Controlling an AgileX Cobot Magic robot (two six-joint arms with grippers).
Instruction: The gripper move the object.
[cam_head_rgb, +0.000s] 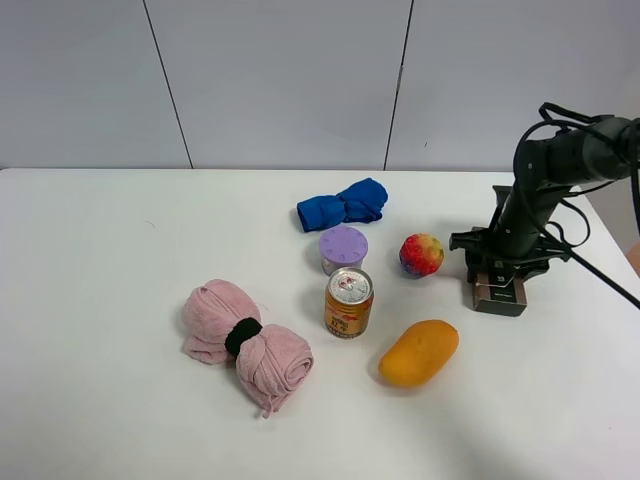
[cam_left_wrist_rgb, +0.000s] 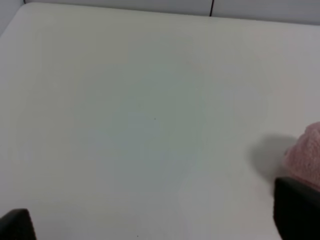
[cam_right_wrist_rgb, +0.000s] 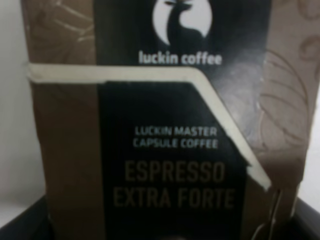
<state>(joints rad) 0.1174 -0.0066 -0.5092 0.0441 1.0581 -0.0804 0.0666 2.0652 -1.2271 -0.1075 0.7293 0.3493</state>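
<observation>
Containers first: we are seeing the purple tub (cam_head_rgb: 343, 249) with its lid on and the orange-gold can (cam_head_rgb: 348, 302) standing upright just nearer us, top unopened, so the contents of both are hidden. The brown box (cam_head_rgb: 501, 297) is lying near the right edge of the desk (cam_head_rgb: 120, 250), about midway between the far and near edges. It is closed, and the right wrist view is showing its capsule-coffee print. The right gripper (cam_head_rgb: 499, 280) is sitting over the box with dark fingers flanking both long sides. We cannot tell whether they are pressing on it or only straddling it. The left gripper (cam_left_wrist_rgb: 155, 227) is showing only in its own wrist view, its fingers (cam_left_wrist_rgb: 296, 210) spread wide over bare desk, with the pink towel (cam_head_rgb: 245, 343) at the side. Around the box, the speckled red ball (cam_head_rgb: 421, 254) is lying just toward the centre and the mango (cam_head_rgb: 418, 352) is lying toward the near edge, both apart from it. The blue cloth (cam_head_rgb: 342, 205) is lying toward the far edge, near the middle. Open surface is stretching from the box to the near right corner, and more widely toward the left edge beyond the towel.
</observation>
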